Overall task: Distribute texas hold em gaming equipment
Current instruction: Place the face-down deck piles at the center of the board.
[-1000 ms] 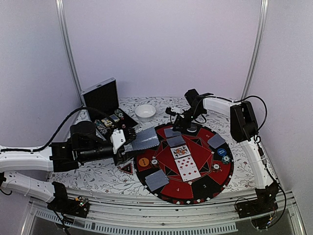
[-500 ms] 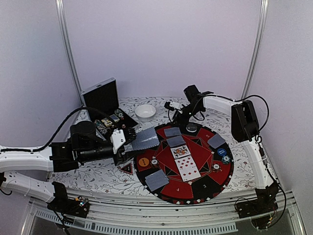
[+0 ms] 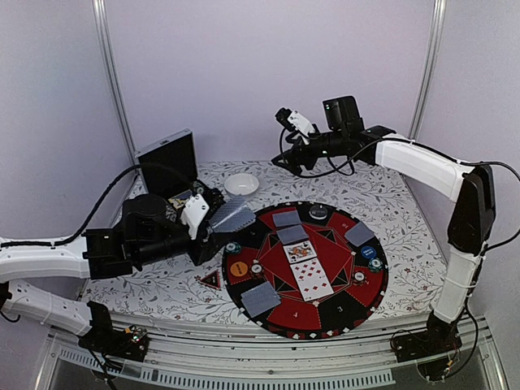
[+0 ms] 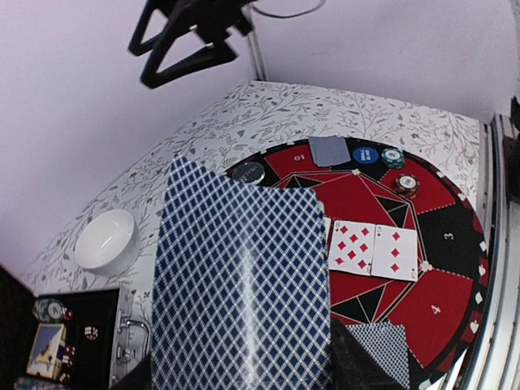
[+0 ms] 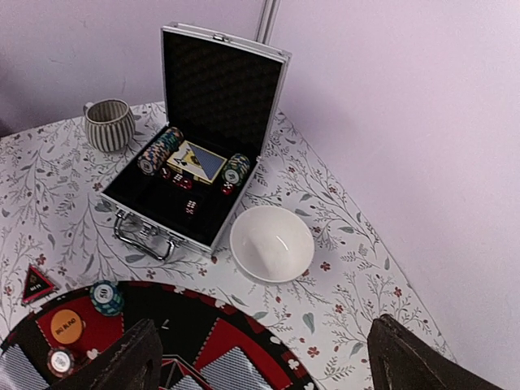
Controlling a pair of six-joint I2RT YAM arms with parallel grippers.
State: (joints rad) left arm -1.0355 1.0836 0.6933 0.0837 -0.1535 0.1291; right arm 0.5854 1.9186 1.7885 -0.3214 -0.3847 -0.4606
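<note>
Top view: the left gripper [image 3: 213, 223] is closed on a stack of playing cards [image 3: 231, 216] just left of the felt mat [image 3: 341, 313]. The right gripper [image 3: 284, 159] hangs beyond the mat's far edge.

Left wrist: the cards look thin, light and slick, likely to fan apart. Best pinched flat across the faces near one short edge.

Right wrist: the jaws are spread wide and empty. A poker chip [image 5: 106, 296] sits on the mat's rim.

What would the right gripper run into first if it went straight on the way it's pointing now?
Probably the open lid of the case, past the white bowl ahead of the open jaws of the right gripper in its wrist view. Depth is unclear, so it could meet the table beside it.
</note>
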